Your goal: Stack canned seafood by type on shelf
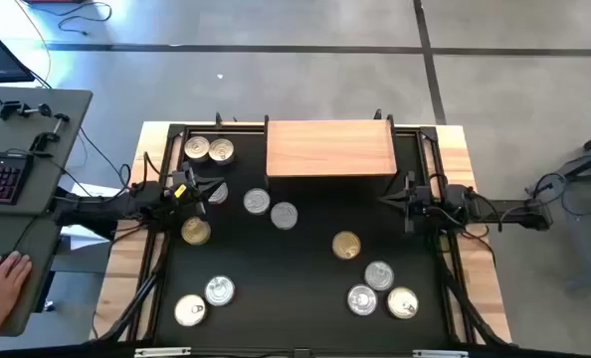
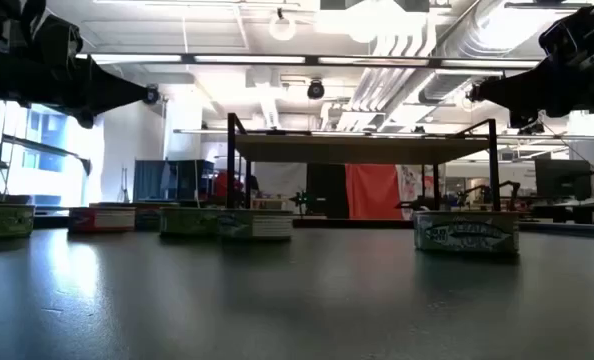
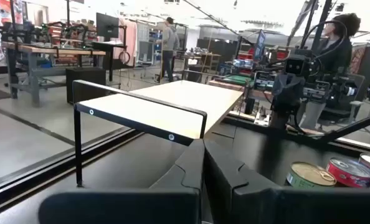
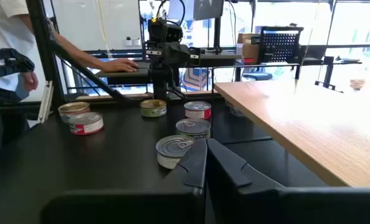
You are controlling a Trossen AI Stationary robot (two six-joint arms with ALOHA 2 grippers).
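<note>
The shelf (image 1: pixel 330 149), a light wooden top on thin black legs, stands at the table's far middle; no can shows on its top. Several flat round cans lie on the black mat. Two lie at the far left (image 1: pixel 208 150). Two silver ones lie in the middle (image 1: pixel 270 208). A gold one (image 1: pixel 196 232) and another gold one (image 1: pixel 346 245) lie nearer. A group of three lies near right (image 1: pixel 380 291), and two lie near left (image 1: pixel 204 300). My left gripper (image 1: pixel 208 189) hovers shut by the left edge, beside a can (image 1: pixel 219 194). My right gripper (image 1: pixel 387 199) hovers shut at the right, holding nothing.
Black frame rails (image 1: pixel 156 249) run along the mat's left and right sides. A grey side desk with a keyboard (image 1: pixel 2 179) stands left of the table, and a person's hand (image 1: pixel 7 268) rests on it. Open mat lies near the front middle (image 1: pixel 295 298).
</note>
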